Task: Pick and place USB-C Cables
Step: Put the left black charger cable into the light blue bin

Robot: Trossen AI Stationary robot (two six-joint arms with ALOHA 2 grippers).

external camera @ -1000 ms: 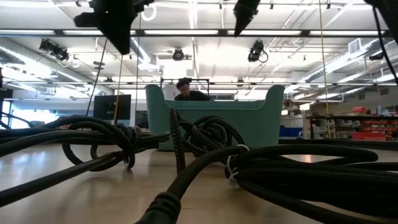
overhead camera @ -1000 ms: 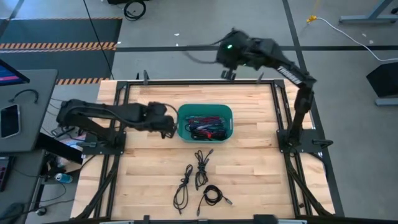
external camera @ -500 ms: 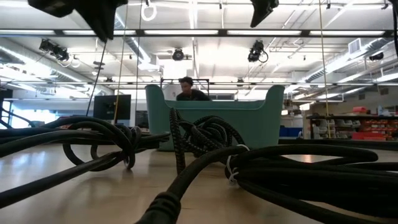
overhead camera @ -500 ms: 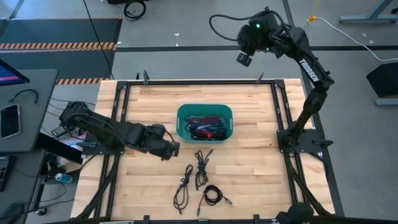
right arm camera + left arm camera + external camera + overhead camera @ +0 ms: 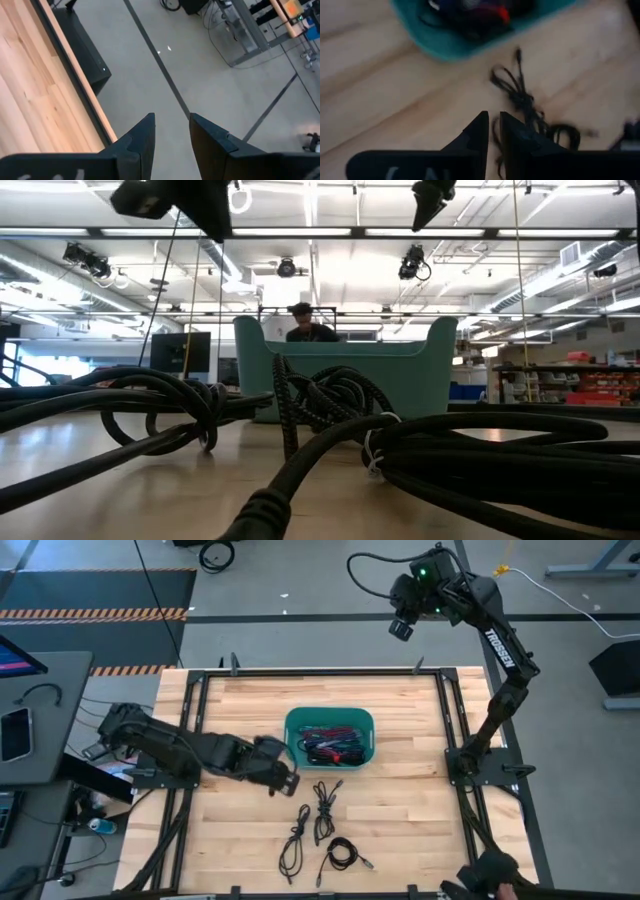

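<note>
A teal bin [image 5: 329, 737] stands mid-table with a tangle of black, red and purple USB-C cables [image 5: 330, 745] inside. Three black cables lie on the wood nearer the front edge: one [image 5: 323, 808] just in front of the bin, one [image 5: 295, 840] to its left, and a coil [image 5: 342, 854]. My left gripper [image 5: 288, 781] hovers over the table at the bin's near left corner, slightly open and empty; its wrist view shows its fingers [image 5: 493, 125] above the loose cables [image 5: 520, 95]. My right gripper [image 5: 400, 630] is raised beyond the table's far edge, open and empty [image 5: 171, 127].
Black frame rails [image 5: 450, 720] run along the table's sides. In the low view, thick black cables [image 5: 420, 450] fill the foreground before the bin [image 5: 345, 375], and a person [image 5: 305, 325] shows behind it. Bare wood [image 5: 410, 810] lies right of the loose cables.
My left gripper has gone from the bin's left side toward the table's near edge and a little rightward, closer to the loose cables, tipping and rolling as it went. My right gripper has swung toward the right beyond the far edge and risen. The cables and bin have stayed put.
</note>
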